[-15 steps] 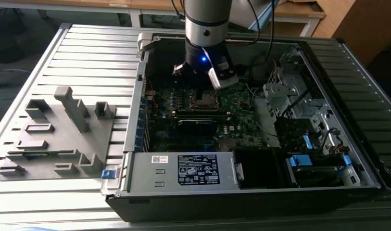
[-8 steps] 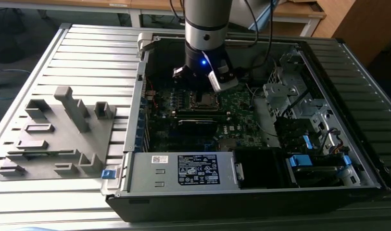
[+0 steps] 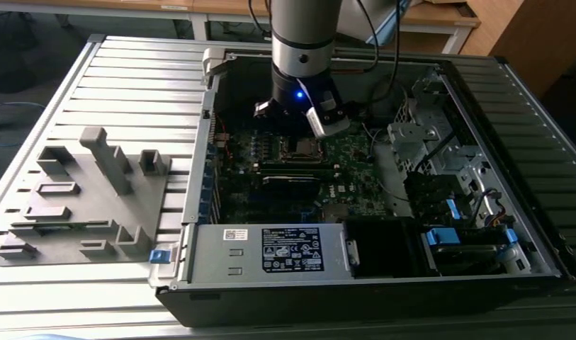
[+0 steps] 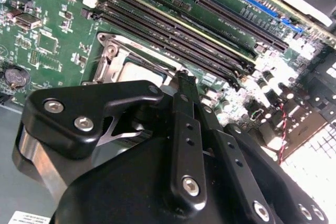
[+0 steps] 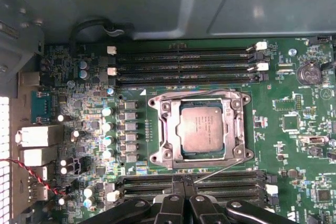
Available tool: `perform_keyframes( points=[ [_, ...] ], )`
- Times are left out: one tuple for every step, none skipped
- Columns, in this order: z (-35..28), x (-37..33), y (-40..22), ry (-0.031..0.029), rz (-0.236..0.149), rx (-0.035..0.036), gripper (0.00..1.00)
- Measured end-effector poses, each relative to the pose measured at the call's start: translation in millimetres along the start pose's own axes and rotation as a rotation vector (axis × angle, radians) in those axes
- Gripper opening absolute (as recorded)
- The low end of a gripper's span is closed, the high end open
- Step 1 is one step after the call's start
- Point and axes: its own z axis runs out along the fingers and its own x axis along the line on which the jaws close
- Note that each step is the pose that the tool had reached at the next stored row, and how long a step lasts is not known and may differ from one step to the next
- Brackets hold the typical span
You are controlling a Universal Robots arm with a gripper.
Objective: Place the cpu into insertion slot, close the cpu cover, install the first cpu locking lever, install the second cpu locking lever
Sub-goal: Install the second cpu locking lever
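Hovering my gripper just above the motherboard, I see the cpu seated under its cover; fingers look pressed together, empty.

No wording can be read with certainty anywhere except the Dell logo on the motherboard in the exterior view. A black-and-white printed rating label is carried on the grey metal power-supply box at the lower middle of the exterior view, with a small white sticker beside it; their print is too fine. Faint engraved lines are borne by the dull silver-grey square chip in the first wrist view, illegible.
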Motion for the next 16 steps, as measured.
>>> perform_keyframes(
  points=[
    [0.0,0.0,0.0,0.0001,0.0,0.0001,0.11],
    [0.1,0.0,0.0,0.0,0.0,-0.0001,0.11],
    [0.1,0.0,0.0,-0.0001,0.0,-0.0002,0.11],
    [0.1,0.0,0.0,-0.0001,0.0,-0.0002,0.11],
    [0.2,0.0,0.0,-0.0001,0.0,-0.0002,0.11],
    [0.7,0.0,0.0,-0.0003,0.0,-0.0006,0.11],
    [1.4,0.0,0.0,-0.0003,0.0,-0.0005,0.11],
    [2.3,0.0,-0.1,-0.0001,0.0,-0.0003,0.11],
    [3.4,0.1,-0.2,-0.0002,0.0,-0.0003,0.11],
    [4.6,0.1,-0.3,-0.0002,0.0,-0.0003,0.11],
    [5.8,0.2,-0.4,-0.0001,0.0,-0.0003,0.11],
    [7.1,0.2,-0.5,-0.0001,0.0,-0.0002,0.11],
    [8.1,0.3,-0.6,-0.0001,0.0,-0.0002,0.11],
    [9.0,0.3,-0.6,-0.0001,0.0,-0.0002,0.11],
    [9.6,0.3,-0.7,-0.0001,0.0,-0.0002,0.11],
    [10.1,0.3,-0.7,-0.0001,0.0,-0.0002,0.11]
  ],
)
